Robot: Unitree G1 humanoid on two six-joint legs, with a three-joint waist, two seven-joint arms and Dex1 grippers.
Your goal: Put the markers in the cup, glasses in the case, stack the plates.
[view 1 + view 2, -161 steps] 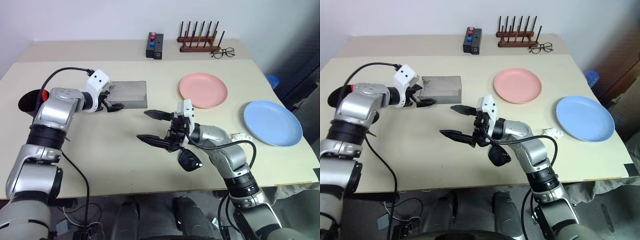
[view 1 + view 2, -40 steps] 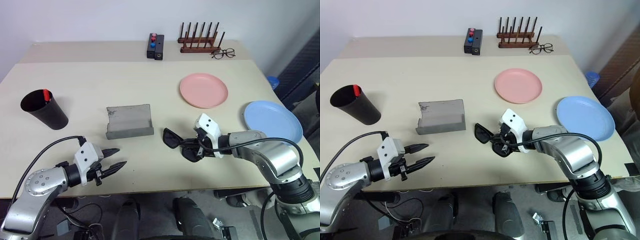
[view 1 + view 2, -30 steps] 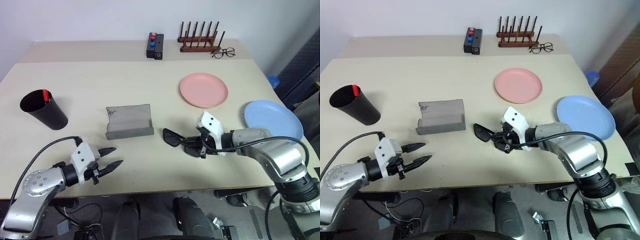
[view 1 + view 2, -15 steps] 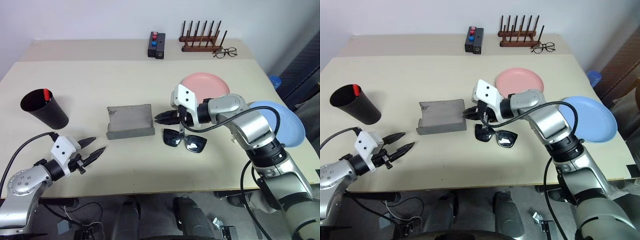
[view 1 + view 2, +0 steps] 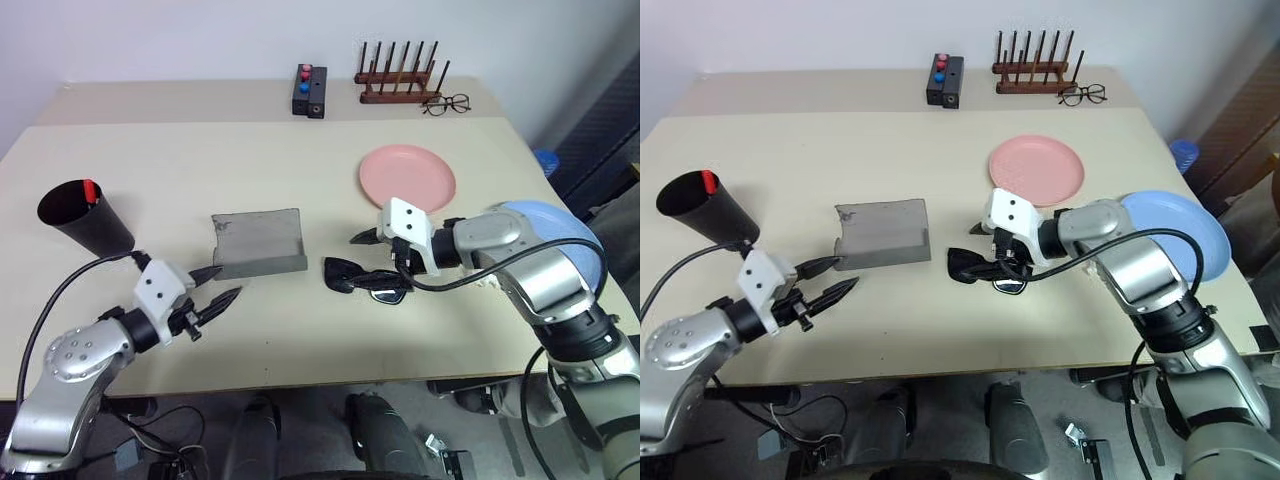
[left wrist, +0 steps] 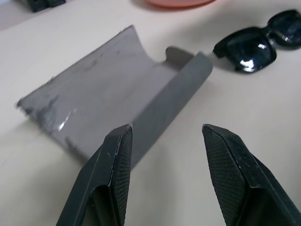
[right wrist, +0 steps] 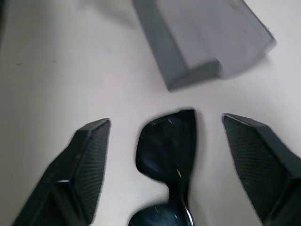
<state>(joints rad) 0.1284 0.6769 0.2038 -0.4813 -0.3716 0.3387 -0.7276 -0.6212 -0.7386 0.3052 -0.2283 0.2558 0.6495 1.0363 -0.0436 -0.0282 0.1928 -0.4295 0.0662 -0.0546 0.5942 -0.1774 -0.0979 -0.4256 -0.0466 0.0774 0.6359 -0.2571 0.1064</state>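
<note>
Glasses (image 5: 365, 281) lie on the bench (image 5: 300, 170) just right of the open case (image 5: 258, 243); right gripper (image 7: 174, 165) spread wide over them. Left gripper (image 6: 167, 155) spread, empty, near the case's front edge.

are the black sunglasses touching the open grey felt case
Apart. In the left wrist view, bare table separates the black sunglasses from the end of the open grey felt case; the left eye view shows the same gap.
</note>
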